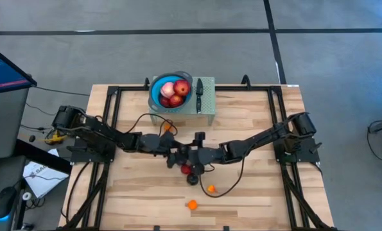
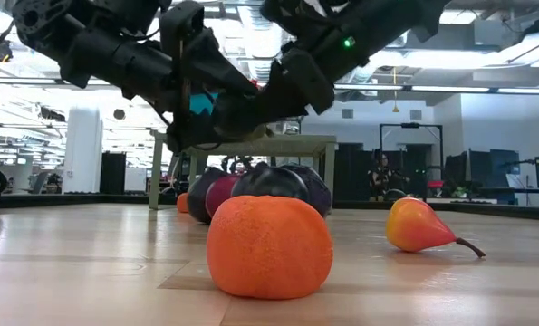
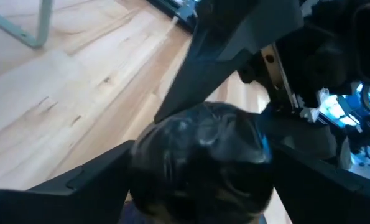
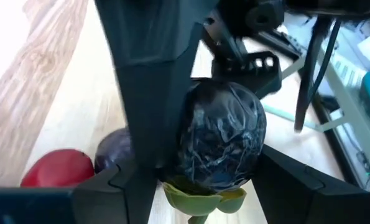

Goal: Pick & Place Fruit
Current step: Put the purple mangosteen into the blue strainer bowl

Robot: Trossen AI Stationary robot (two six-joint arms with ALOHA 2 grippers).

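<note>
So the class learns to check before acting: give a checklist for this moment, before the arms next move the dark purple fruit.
1. Right gripper shut on dark purple fruit: ok.
2. Left gripper clear of that fruit: cannot tell.
3. Room in blue bowl, apples already inside: cannot tell.
4. Knife outside the bowl: ok.
5. Red fruit clear of the grippers: not ok, it lies close by.

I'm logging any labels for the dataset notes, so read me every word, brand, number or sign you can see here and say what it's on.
No text can be read in any view.
White paper on the floor left of the table: dark print, too small to read.
Blue screen at far left: a red line, too small to read.
The fruit, blue bowl and both arms show no readable label.
</note>
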